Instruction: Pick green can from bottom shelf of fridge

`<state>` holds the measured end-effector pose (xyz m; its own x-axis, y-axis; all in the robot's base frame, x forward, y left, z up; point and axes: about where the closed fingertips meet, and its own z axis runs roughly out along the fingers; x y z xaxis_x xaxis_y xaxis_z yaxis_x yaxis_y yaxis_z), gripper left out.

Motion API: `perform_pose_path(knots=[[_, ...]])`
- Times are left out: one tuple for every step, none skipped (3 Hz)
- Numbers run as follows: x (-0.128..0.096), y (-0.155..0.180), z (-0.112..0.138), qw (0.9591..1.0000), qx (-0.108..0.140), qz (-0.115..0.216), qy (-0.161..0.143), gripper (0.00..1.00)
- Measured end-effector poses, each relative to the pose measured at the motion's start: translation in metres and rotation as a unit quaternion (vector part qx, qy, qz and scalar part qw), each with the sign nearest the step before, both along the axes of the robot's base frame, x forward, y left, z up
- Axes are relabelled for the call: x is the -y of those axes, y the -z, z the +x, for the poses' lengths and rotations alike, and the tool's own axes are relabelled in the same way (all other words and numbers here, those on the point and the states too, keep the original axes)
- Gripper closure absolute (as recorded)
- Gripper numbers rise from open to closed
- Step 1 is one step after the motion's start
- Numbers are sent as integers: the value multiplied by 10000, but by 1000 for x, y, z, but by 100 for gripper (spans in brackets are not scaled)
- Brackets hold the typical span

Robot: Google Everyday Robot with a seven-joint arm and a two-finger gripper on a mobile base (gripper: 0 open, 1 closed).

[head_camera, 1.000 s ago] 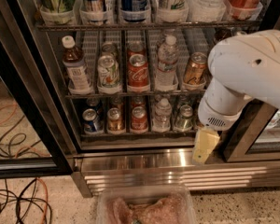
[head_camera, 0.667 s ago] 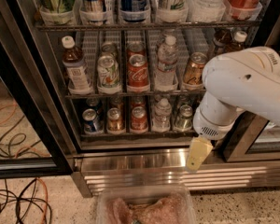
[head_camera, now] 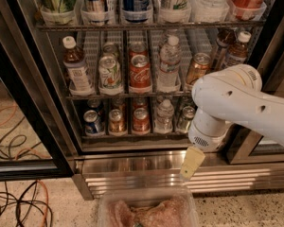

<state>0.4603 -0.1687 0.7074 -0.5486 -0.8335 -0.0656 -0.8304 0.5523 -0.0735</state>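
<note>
The fridge stands with its inside showing. On the bottom shelf a row of short cans stands: a blue one, a bronze one, a red one, then a small water bottle. The green can, pale silvery-green with a shiny top, is at the right end of that row. My gripper hangs from the white arm in front of the ribbed steel base, just below and slightly right of the green can, apart from it. It holds nothing that I can see.
The middle shelf holds bottles and taller cans, and the top shelf holds more drinks. The arm covers the fridge's right side. Cables lie on the floor at the left. A clear plastic tub sits at the bottom edge.
The arm has swung left and downward, bringing the gripper from right of the green can to just below it, in front of the steel base.
</note>
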Motion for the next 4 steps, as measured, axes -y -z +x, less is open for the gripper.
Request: perform_pose_path(knots=[[0,0,0,10000,0,0,0,0],[17,34,10,9974,-94,44,718,0],[35,60,19,9904,-164,54,1370,0],[54,87,23,9793,-308,124,1999,0]])
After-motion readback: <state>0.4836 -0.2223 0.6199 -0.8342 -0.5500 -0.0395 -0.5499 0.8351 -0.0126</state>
